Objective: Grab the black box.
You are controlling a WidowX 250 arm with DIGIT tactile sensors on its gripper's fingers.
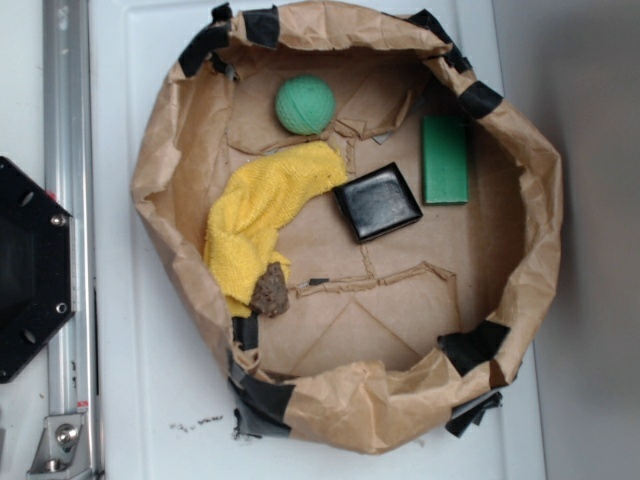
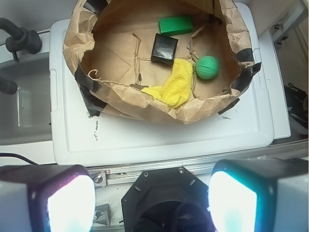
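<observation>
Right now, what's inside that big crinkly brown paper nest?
Inside the brown paper nest lie a small glossy black box, a green rubber ball, a green rectangular block, a yellow cloth and a brown lump. Anything under the cloth is hidden.

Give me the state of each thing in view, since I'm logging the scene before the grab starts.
black box: flat on the basin floor, ungrasped, one corner touching the towel.
yellow towel: crumpled.
green ball: resting free.
green block: lying flat near the wall.
brown lump: on the towel's end.
paper basin: open, rim taped.
gripper: open, well short of the basin.
</observation>
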